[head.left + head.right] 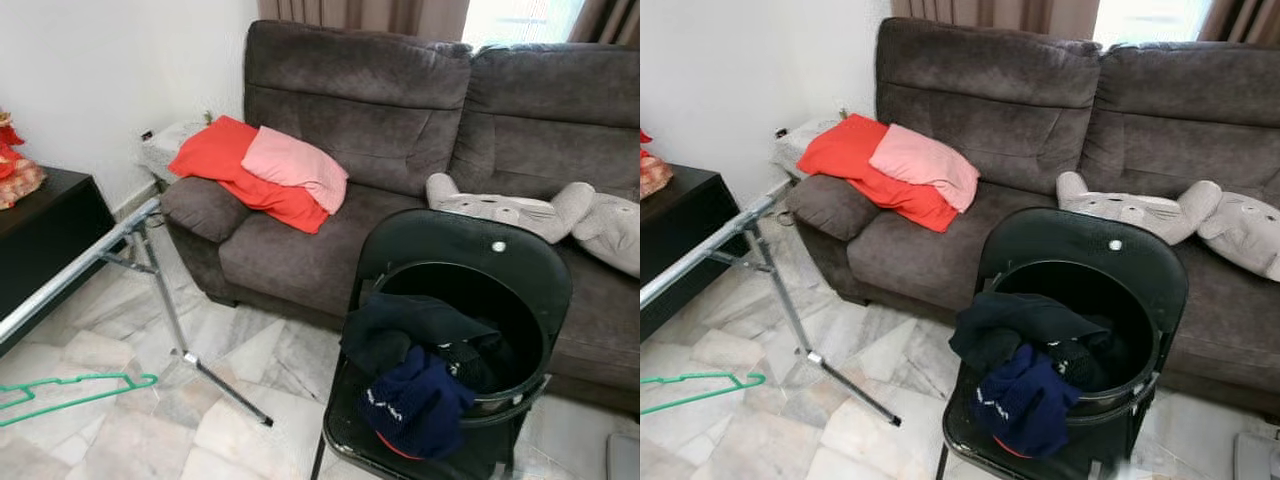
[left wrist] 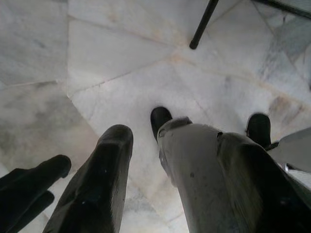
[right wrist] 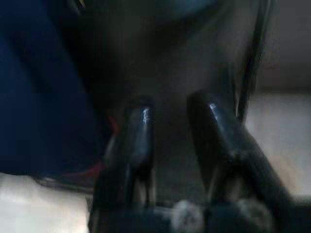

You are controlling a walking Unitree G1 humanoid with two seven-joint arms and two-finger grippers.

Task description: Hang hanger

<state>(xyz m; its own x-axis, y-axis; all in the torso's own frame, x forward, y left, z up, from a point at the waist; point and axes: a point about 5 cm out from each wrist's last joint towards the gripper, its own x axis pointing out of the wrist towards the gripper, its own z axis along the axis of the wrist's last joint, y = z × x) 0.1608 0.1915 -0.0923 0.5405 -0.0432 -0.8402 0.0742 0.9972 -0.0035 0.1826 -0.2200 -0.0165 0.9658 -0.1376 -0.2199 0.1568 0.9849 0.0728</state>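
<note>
Marble floor tiles [image 1: 120, 440] are spreading pale and veined across this living room, in front of a dark grey sofa [image 1: 400, 150] standing against a white wall.

Hanging low over the tiles, the left gripper [image 2: 82, 162] is showing its two black fingers spread apart with nothing between them; the robot's grey legs and black feet are standing beside it on the marble. The right gripper [image 3: 177, 114] is hanging in shade close to dark blue cloth, its fingers parted by a narrow gap and gripping nothing, though the picture is dim and blurred, so this is perhaps only roughly right.

Moving outward, the green hanger [image 1: 75, 392] is hanging in the air above the floor at the robot's left, near a silver metal drying rack [image 1: 150, 275] whose long bar is slanting across the left side. Ahead to the right, a black folding chair [image 1: 460, 330] is carrying a black round basket [image 1: 505, 345] tipped on its side, with dark clothes spilling from it and a navy beanie [image 1: 415, 400] drooping over the seat edge.

On the sofa arm, a red garment [image 1: 235, 170] is lying under a pink one [image 1: 295, 165]. Grey plush pillows [image 1: 520, 212] are resting on the seat cushions further right. A black cabinet [image 1: 45, 235] is standing along the left wall.
</note>
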